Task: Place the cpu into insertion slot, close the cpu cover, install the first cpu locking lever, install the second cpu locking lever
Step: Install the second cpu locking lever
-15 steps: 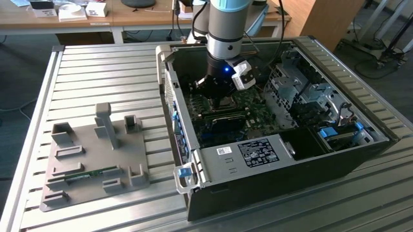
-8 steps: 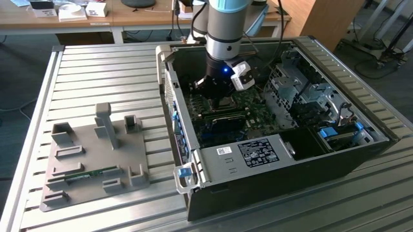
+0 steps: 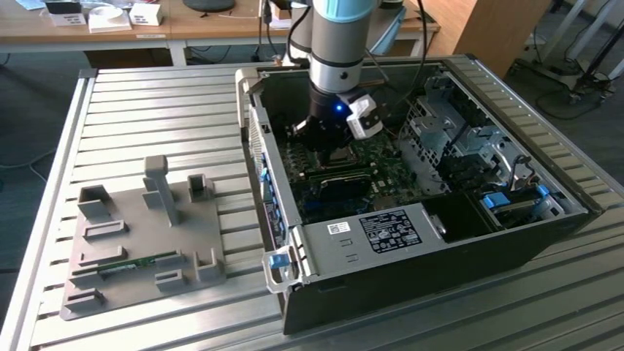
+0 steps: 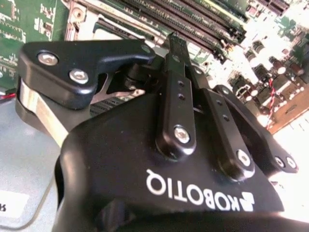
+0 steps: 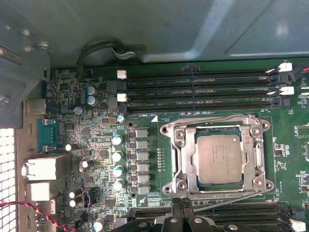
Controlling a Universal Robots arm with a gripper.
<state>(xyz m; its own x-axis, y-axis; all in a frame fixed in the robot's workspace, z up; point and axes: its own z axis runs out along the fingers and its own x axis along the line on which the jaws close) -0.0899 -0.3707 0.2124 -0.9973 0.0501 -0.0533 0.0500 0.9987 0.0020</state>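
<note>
Fingers (image 4: 175, 48) of the gripper (image 5: 182, 212) are pressed together and empty, poised just beside the socket's edge, apparently for pushing rather than grasping. Already seated, the cpu (image 5: 217, 158) lies in the insertion slot (image 5: 198, 137), the cpu cover (image 5: 185, 159) down around it. Beyond them runs the motherboard (image 5: 101, 130), inside the computer case (image 3: 507, 241) on the table (image 3: 166, 102).

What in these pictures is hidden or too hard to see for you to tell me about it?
- Exterior view: the arm's gripper stands over the socket inside the computer case, hiding the cpu.
- Second wrist view: the gripper's own black body covers most of the circuit board, and bright glare washes out the far corner.
- First wrist view: the cpu sits under the cpu cover; whether both levers are latched is unclear.
</note>
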